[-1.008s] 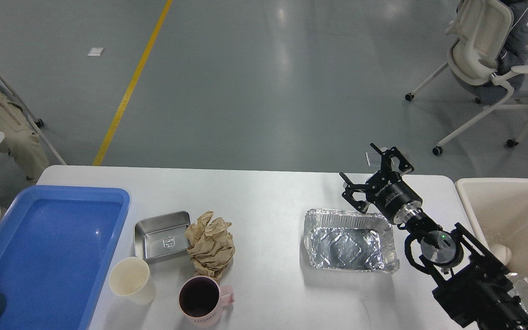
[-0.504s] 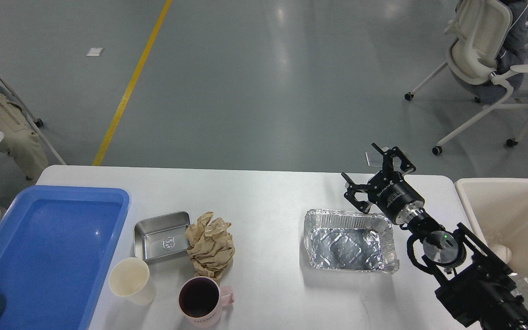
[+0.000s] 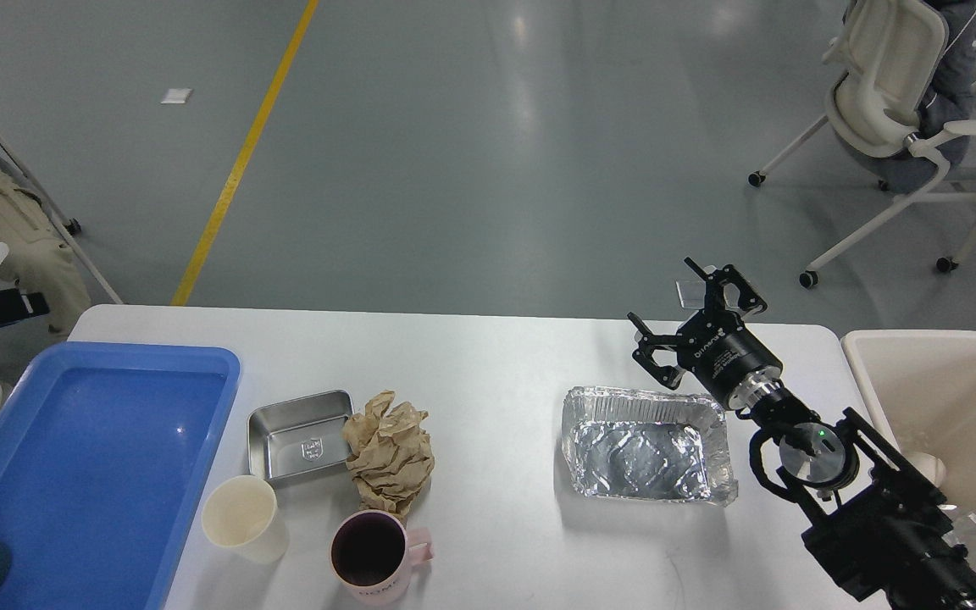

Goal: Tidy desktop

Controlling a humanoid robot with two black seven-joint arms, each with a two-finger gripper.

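Head view looked down on the desktop, a large, smooth, plain white top with rounded corners that spanned nearly the whole width of the picture, its far edge against the grey floor and its near edge cut off at the bottom.

Counted across it from left to right, there was one blue tray at the left end, with a dark teal cup at its near left. One small steel dish lay just beside the tray. One crumpled wad of brown paper touched the dish's right side. One cream paper cup stood upright in front of the dish, and one pink mug with a dark inside stood upright just right of the cup, in front of the paper. One foil container sat toward the right, well apart from that group. One cream bin stood off the right end of the top.

Both arms were visible. The right gripper hung above the far right part of the top, just beyond the foil container's far right corner, with its two fingers spread apart and nothing between them. The left gripper was just in view at the far left edge of the picture.
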